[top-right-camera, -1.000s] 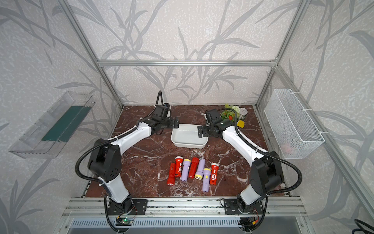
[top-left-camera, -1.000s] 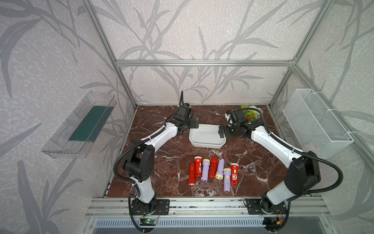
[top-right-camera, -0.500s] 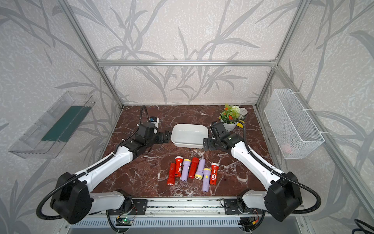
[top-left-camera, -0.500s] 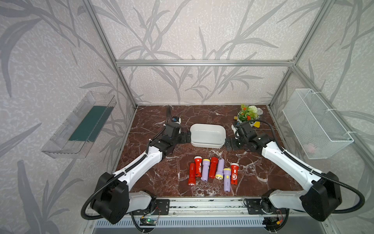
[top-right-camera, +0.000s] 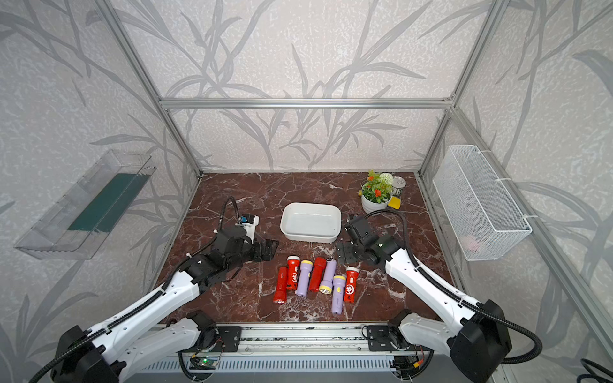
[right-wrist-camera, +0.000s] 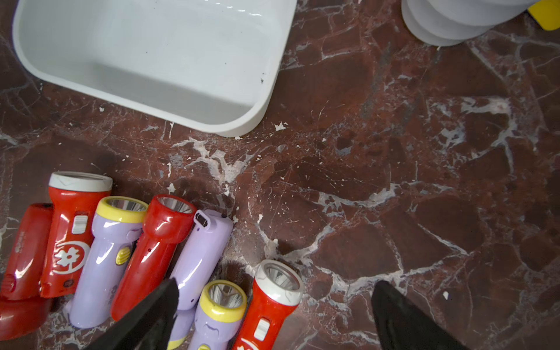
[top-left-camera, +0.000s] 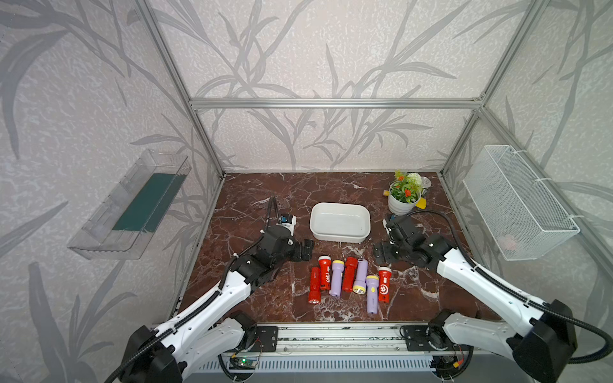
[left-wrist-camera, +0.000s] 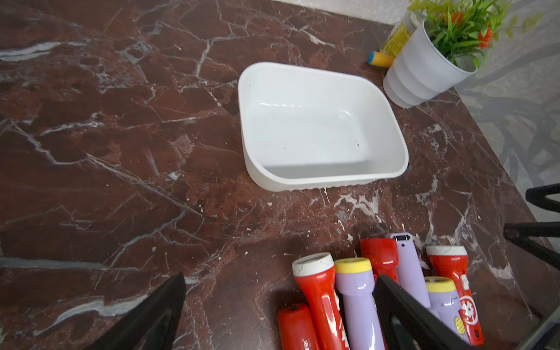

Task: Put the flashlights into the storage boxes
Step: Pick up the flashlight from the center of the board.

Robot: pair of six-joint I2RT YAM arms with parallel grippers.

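Where the table (top-left-camera: 252, 205) reaches its far right corner, a plant pot (top-left-camera: 399, 208) stands. It is to the right of the tub (top-left-camera: 338, 236) and well apart from the flashlights (top-left-camera: 349, 273). A wire basket (top-left-camera: 517, 199) hangs on the right wall and a clear tray (top-left-camera: 132, 212) on the left wall, both off the table.

The basket holds a small pinkish item (top-left-camera: 507, 243), too faint to identify. The tray shows a green base. The tub sits at mid-table, open side up, and its white floor shows bare in both wrist views.

All seven flashlights lie on the table just near of the tub, outside it. They form a tight row, four red and three lilac, most with heads toward the tub.

The left gripper (top-left-camera: 307, 251) hovers well above the table, just left of the row's far end, with its jaws spread wide and gripping nothing. The right gripper (top-left-camera: 378, 253) sits just right of that far end, its jaws also spread wide and gripping nothing. The row's far end lies between the two grippers. In both top views neither gripper touches a flashlight.
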